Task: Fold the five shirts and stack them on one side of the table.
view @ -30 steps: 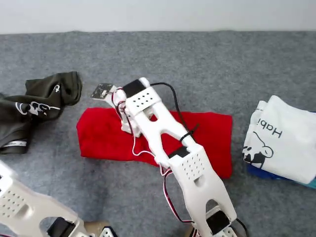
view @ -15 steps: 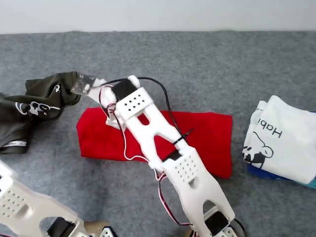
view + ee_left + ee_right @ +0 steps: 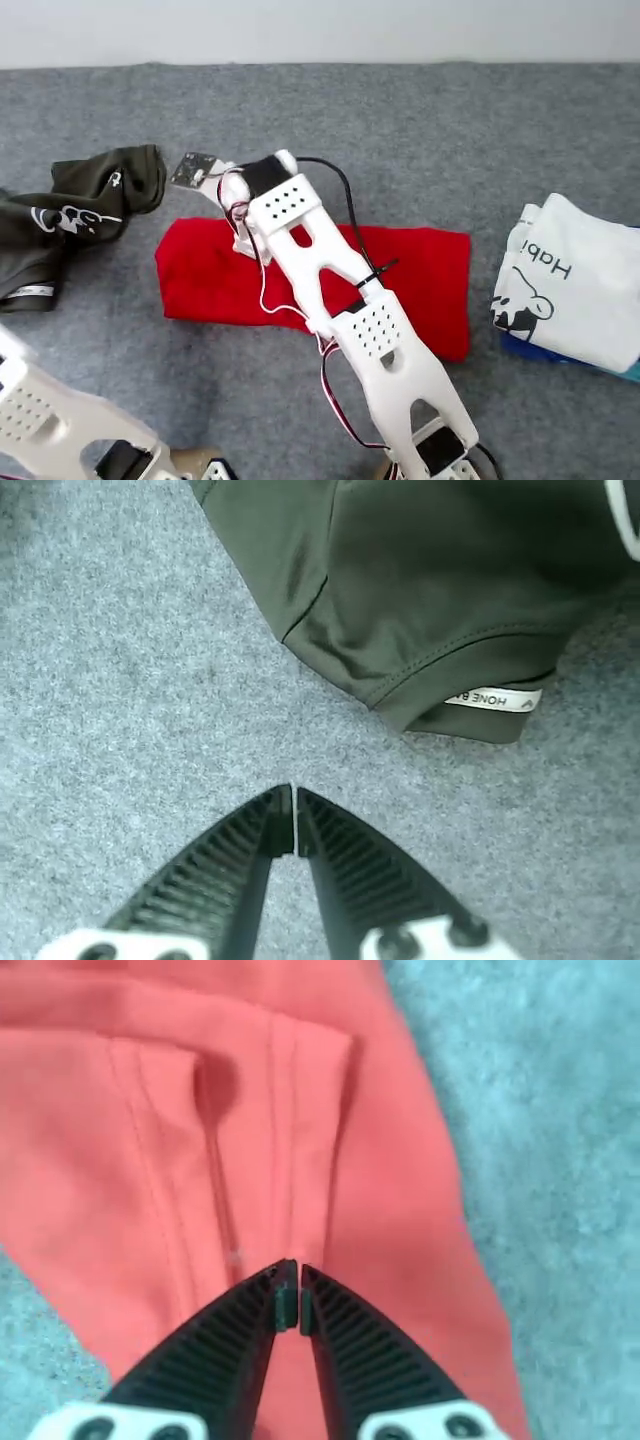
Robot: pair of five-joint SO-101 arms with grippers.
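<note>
From my left wrist camera I see the left gripper [image 3: 294, 815], its black ribbed jaws pressed together tip to tip over the grey carpet [image 3: 120, 700]. Just beyond the tips lies the dark green shirt [image 3: 420, 580], crumpled, with a white label [image 3: 493, 698] at its hem.

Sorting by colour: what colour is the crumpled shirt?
The crumpled shirt is dark olive green with white print; best in the high view.
</note>
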